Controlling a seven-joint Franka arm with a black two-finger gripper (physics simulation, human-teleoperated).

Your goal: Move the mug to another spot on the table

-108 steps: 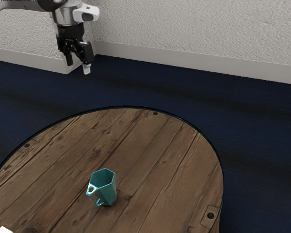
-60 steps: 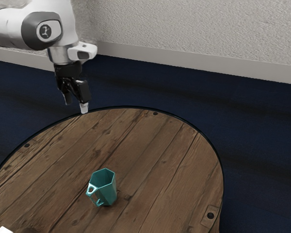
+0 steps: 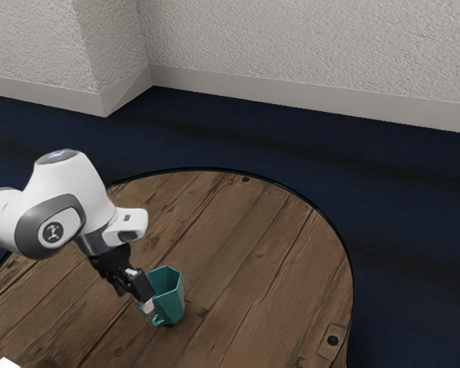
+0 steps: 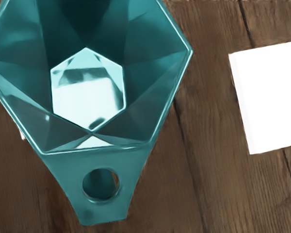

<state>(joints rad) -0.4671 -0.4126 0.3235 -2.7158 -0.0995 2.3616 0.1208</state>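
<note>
Low over the round wooden tabletop [image 3: 276, 230] hangs the white arm [image 3: 57, 218], reaching in from the exterior view's left with its black pincer [image 3: 136, 299] pointed downward at the teal mug [image 3: 167, 299]. The pincer's two dark fingers look parted, so it reads as open with nothing gripped; its tip sits at the side of the mug toward the exterior view's left, close by the handle [image 3: 155, 316], though I cannot tell whether it touches. The mug stands upright on the planks in the near part of the tabletop, well apart from the far rim. From the hand's camera its hexagonal mouth [image 4: 87, 82] faces straight up, pale base showing inside, and the flat handle with a round hole [image 4: 101, 185] juts toward the pincer. A white block [image 4: 266, 97] lies on the wood near the mug without touching it. Dark blue carpet [image 3: 307, 138] surrounds the tabletop.
</note>
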